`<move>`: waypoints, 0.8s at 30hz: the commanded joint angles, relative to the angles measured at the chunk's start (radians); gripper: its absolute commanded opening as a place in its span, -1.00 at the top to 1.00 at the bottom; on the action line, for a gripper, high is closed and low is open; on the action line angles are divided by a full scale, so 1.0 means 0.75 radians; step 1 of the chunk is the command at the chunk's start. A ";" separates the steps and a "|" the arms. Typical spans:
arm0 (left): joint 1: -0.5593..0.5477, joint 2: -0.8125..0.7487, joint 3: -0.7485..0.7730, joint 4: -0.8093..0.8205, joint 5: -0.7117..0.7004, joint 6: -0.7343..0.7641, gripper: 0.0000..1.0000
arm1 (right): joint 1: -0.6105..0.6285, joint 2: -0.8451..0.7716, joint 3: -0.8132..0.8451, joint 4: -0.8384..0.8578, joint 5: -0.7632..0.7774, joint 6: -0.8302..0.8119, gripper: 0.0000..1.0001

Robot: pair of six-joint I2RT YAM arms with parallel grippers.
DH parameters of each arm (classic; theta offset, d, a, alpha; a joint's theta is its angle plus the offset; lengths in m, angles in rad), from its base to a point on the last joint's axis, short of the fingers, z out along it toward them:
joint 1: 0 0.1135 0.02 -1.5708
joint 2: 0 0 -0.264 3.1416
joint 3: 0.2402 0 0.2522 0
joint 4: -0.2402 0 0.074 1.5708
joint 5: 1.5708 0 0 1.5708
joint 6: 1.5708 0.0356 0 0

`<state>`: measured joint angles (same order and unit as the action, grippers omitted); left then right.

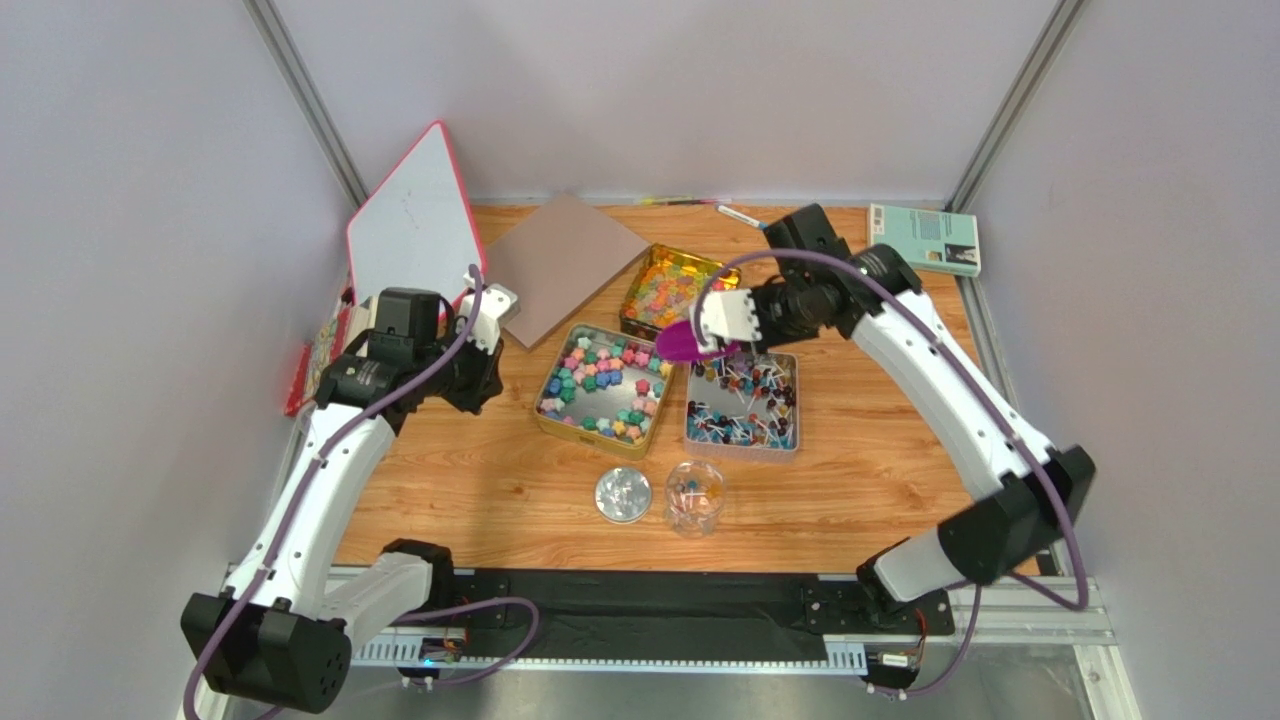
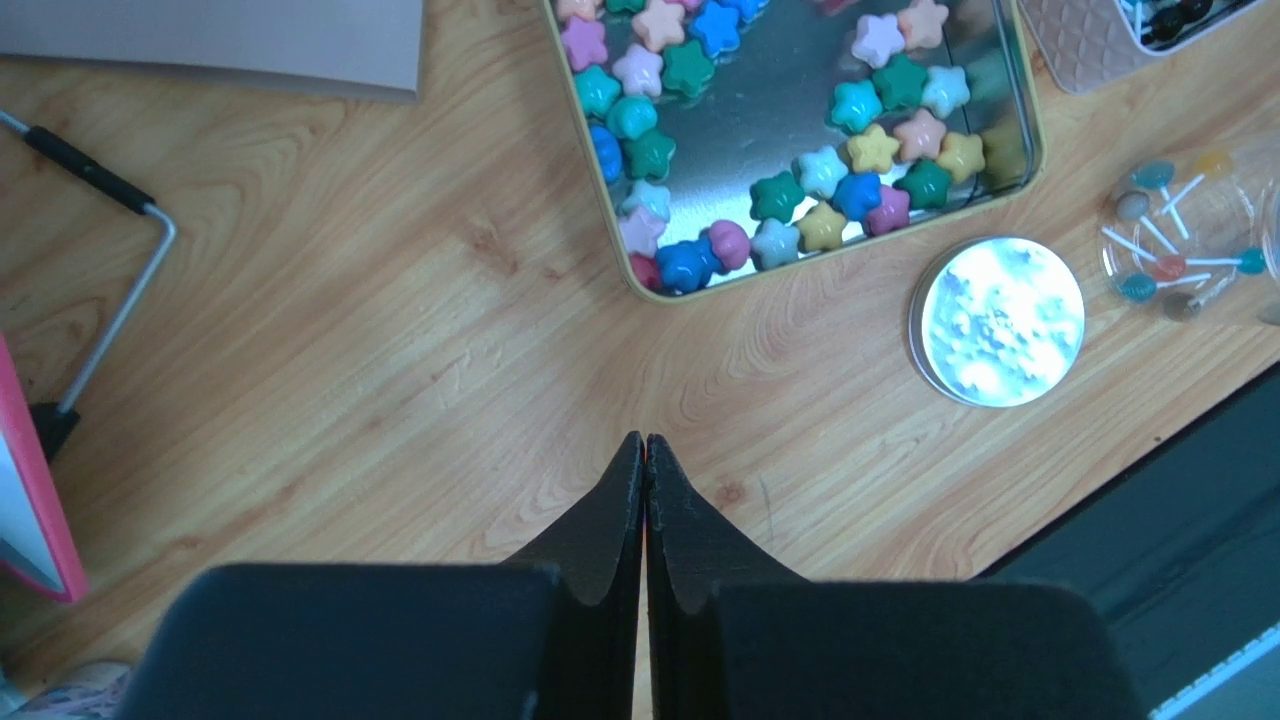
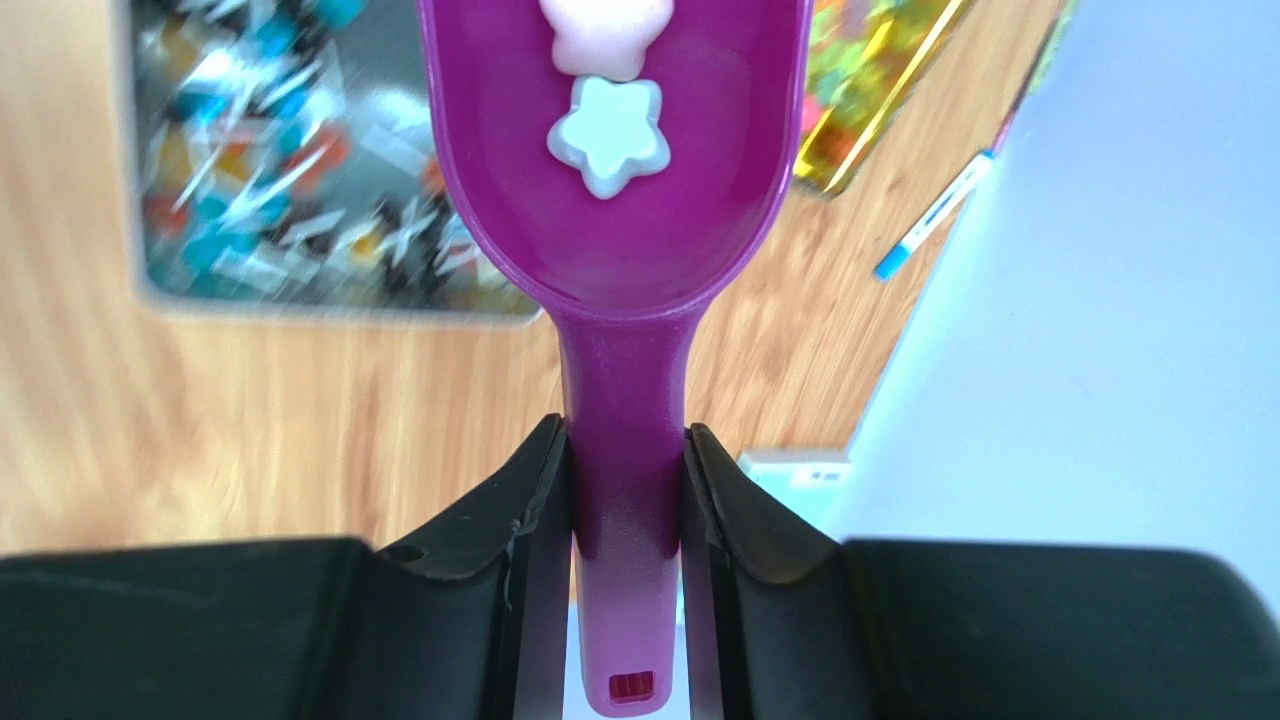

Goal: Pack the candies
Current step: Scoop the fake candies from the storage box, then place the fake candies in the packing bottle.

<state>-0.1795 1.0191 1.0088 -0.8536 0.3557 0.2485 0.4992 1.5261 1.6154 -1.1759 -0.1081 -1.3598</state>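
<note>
Pastel star candies lie in a metal tin; they also show in the left wrist view. Lollipops fill a second tin. Glossy orange-yellow candies fill a gold tin behind. My right gripper is shut on the handle of a purple scoop, which holds a pale star candy and a pink one. In the top view the scoop hangs above the gap between the tins. My left gripper is shut and empty over bare wood, left of the star tin.
A clear jar with a few candies stands near the front, its round lid beside it. A whiteboard, a brown board, a teal book and a pen lie at the back.
</note>
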 commanded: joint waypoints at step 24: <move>0.014 -0.074 -0.044 0.226 -0.047 -0.008 0.88 | 0.523 -0.360 -0.376 -0.451 0.686 -0.073 1.00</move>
<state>-0.1776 0.9928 0.9825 -0.7094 0.3298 0.2401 0.8303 1.2610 1.3460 -1.3533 0.3046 -1.4868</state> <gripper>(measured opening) 0.058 0.285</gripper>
